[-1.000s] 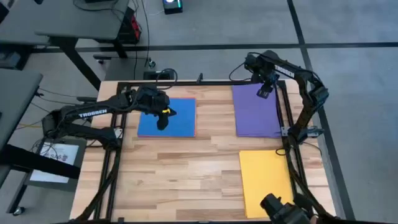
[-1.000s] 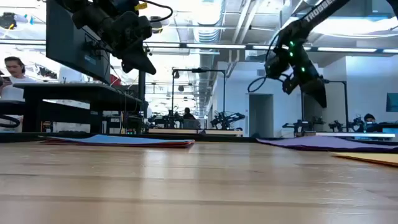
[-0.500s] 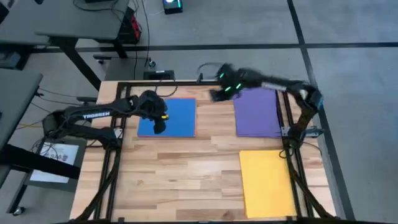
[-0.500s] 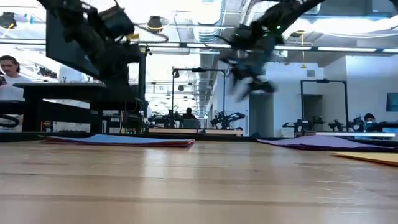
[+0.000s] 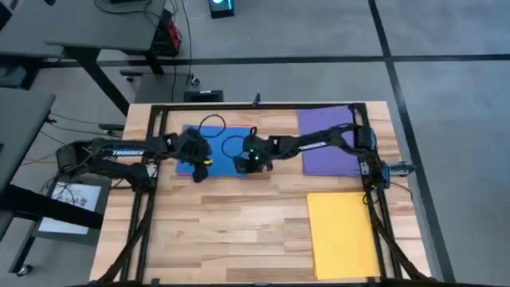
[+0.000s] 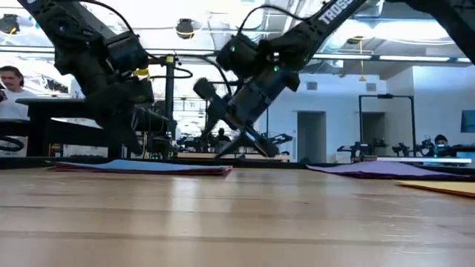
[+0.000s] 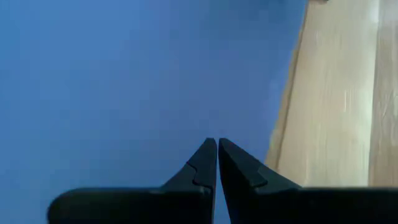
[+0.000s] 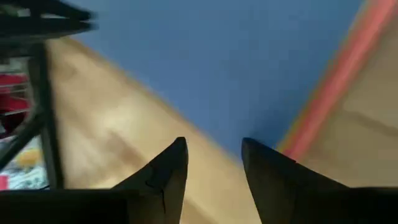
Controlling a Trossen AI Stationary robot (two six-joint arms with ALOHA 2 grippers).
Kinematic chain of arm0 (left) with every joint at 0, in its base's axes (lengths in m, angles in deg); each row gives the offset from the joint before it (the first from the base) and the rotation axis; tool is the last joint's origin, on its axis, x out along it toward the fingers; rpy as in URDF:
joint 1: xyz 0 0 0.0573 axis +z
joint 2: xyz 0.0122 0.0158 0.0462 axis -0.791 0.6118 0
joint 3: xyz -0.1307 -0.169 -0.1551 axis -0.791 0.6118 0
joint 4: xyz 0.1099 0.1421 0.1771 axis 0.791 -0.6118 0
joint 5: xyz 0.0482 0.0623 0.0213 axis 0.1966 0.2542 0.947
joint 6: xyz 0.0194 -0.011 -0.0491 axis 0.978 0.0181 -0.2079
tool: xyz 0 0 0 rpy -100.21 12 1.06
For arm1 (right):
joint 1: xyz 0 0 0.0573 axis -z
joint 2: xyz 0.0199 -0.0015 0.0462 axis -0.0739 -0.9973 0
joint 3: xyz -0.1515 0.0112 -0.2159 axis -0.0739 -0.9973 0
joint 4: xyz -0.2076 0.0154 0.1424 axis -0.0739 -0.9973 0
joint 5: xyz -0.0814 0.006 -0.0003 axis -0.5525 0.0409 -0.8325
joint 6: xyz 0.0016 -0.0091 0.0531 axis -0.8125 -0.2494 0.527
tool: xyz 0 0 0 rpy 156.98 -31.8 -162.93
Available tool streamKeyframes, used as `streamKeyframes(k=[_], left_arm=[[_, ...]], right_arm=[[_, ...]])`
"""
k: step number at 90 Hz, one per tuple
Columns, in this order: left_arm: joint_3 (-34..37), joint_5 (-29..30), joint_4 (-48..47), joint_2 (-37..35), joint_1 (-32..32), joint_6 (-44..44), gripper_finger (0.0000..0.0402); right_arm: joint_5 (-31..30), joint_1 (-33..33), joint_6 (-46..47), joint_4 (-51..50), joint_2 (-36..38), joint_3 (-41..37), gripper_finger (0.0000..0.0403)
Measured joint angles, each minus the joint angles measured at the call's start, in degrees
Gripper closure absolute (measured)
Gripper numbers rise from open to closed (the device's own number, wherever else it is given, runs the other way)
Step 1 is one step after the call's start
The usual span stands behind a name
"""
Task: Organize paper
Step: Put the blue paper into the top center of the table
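Observation:
A blue paper sheet [image 5: 219, 143] lies flat at the table's far left on a pink-red sheet, whose edge [image 8: 339, 78] shows beside it. A purple sheet [image 5: 327, 143] lies at the far right and a yellow sheet [image 5: 341, 235] at the near right. My left gripper [image 7: 217, 144] is shut, low over the blue sheet's near part [image 5: 199, 163]. My right gripper [image 8: 214, 155] is open and slants down at the blue sheet's near right corner [image 5: 251, 162], and touches nothing that shows. My left gripper points its shut fingertips [image 7: 208, 152] down at the blue sheet's face [image 7: 124, 93], a little in from the edge beside the wood. Whether the tips touch the sheet, I cannot tell.
A black frame [image 5: 255, 105] runs along the table's far and side edges. Bare wood [image 5: 231, 223] fills the near left and the middle. In the low view a person [image 6: 13, 81] stands beyond the table at the left.
My right gripper has swept from above the purple sheet toward the table's left and down, ending low at the blue sheet's right edge. My left gripper has come down over the blue sheet and moved a little toward the table's near-left. The sheets have stayed put.

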Motion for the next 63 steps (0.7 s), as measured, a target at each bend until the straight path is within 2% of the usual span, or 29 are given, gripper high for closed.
streamKeyframes(k=[44,63], left_arm=[[3.4,-0.2,2.9,0.0,-0.6,1.2,0.04],[3.4,-2.4,5.6,3.0,-2.1,2.7,0.04]], right_arm=[[-2.4,-0.1,-1.8,-7.1,0.8,-0.2,0.0261],[-2.6,-0.6,-2.0,-7.9,0.8,-0.2,0.0261]])
